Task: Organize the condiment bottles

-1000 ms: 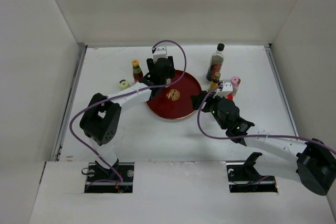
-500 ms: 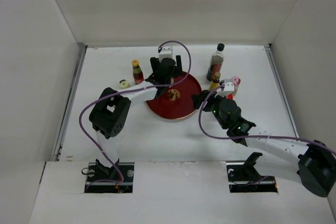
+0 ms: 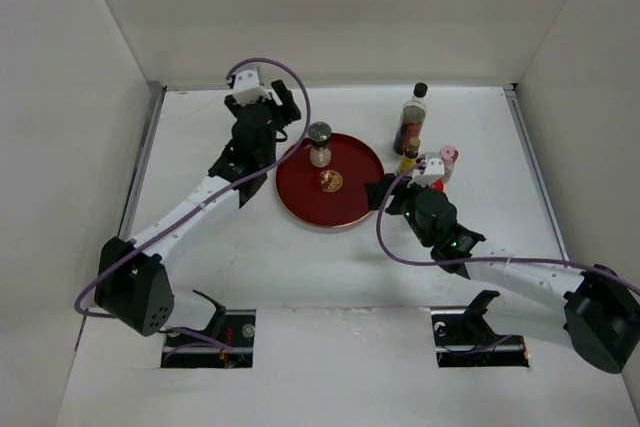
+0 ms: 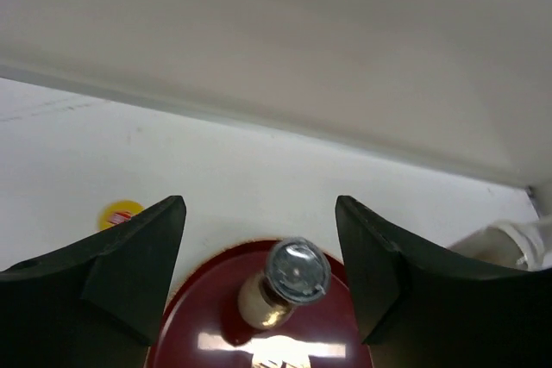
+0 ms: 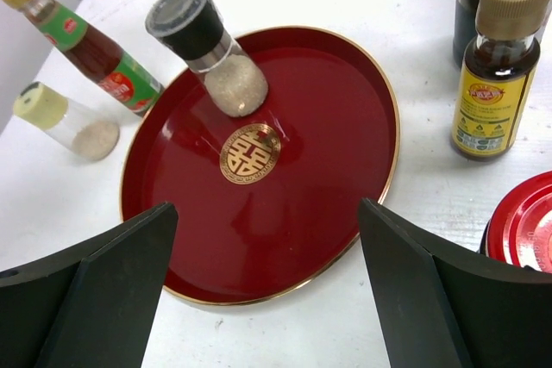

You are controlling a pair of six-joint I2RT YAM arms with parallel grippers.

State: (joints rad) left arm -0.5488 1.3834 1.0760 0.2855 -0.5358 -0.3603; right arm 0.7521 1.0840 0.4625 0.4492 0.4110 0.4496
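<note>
A grey-capped shaker (image 3: 319, 143) stands upright on the far part of the round red tray (image 3: 345, 209); it also shows in the left wrist view (image 4: 293, 277) and the right wrist view (image 5: 207, 45). My left gripper (image 3: 287, 115) is open and empty, just left of the shaker and apart from it. My right gripper (image 3: 385, 193) is open and empty over the tray's near right rim (image 5: 379, 187). The tall dark bottle (image 3: 411, 117), yellow-labelled bottle (image 3: 408, 155) and pink-capped bottle (image 3: 449, 157) stand right of the tray. The red sauce bottle (image 5: 86, 45), cream jar (image 5: 65, 118) and red-lidded jar (image 5: 522, 221) show in the right wrist view.
White walls enclose the table on the far, left and right sides. The left arm covers the sauce bottle and cream jar in the top view. A yellow cap (image 4: 121, 213) lies left of the tray in the left wrist view.
My left gripper has drawn back from over the tray toward the far left. The grey-capped shaker now stands uncovered on the tray. The right arm has not moved.
</note>
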